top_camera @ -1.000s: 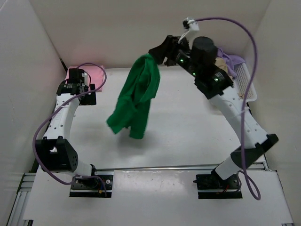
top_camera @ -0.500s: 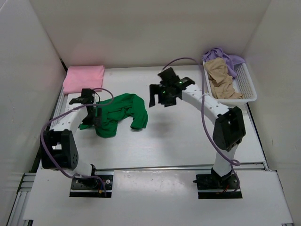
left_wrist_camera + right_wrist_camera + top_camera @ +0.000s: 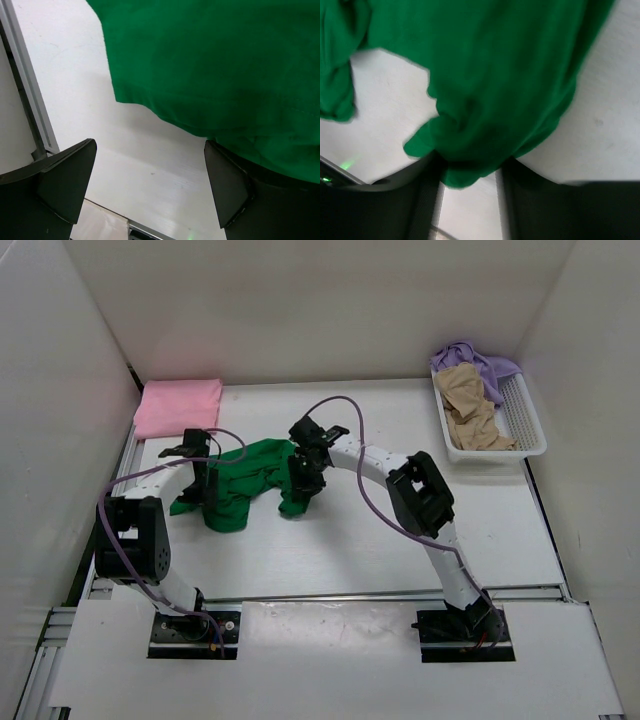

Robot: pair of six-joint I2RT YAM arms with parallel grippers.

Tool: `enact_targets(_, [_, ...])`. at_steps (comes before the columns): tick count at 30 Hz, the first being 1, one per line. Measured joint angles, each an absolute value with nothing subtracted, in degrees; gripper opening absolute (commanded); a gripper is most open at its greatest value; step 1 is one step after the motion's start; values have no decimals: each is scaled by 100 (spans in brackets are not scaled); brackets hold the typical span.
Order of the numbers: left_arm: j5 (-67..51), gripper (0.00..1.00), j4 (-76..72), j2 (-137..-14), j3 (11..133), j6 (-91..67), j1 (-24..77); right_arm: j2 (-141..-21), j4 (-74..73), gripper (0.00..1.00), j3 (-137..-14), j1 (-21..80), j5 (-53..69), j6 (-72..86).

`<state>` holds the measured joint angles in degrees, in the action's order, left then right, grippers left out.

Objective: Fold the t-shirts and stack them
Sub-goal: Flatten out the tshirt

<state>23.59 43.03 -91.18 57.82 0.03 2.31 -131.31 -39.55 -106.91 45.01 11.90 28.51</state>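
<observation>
My left fingers (image 3: 65,180) stand wide apart and hold nothing. They hang low over the surface (image 3: 300,560) at the left side of the green t-shirt (image 3: 255,475), and the edge of the cloth reaches to one of them.

My right fingers (image 3: 530,200) are at the right side of the same shirt. A bunched fold of green cloth sits in the gap between them and fills it. The wrist picture is blurred, so I cannot tell if they are clamped on the fold or only stand around it.

The green t-shirt lies crumpled, not folded, on the surface, a little left of the middle, between my two arms. The pink t-shirt (image 3: 178,405) lies folded flat in the far left corner, well apart from the green one. The tan t-shirt (image 3: 470,405) and the lavender t-shirt (image 3: 478,360) lie loose in the white mesh basket (image 3: 530,430) at the far right, with the lavender one at its far end.
</observation>
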Motion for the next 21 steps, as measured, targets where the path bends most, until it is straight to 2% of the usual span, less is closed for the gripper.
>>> enact_targets(2, [2397,100,4254,-9118,5782,3,200,-13141,-3966,0,-10702,4477,1269,2985])
enact_targets(7, [2410,100,4219,-9118,5826,3,145,-12774,-4001,0,-10119,4215,1352,3107])
enact_targets(12, [2285,100,4285,-8833,5874,3,119,-11074,-4716,0,-9520,3629,493,2303])
enact_targets(16, [2224,100,4414,-8484,6064,3,69,-9515,-5096,0,-10744,3586,360,1216])
enact_targets(21, [2154,100,4563,-8490,6407,3,38,-8232,-4595,0,-12280,4351,1339,373])
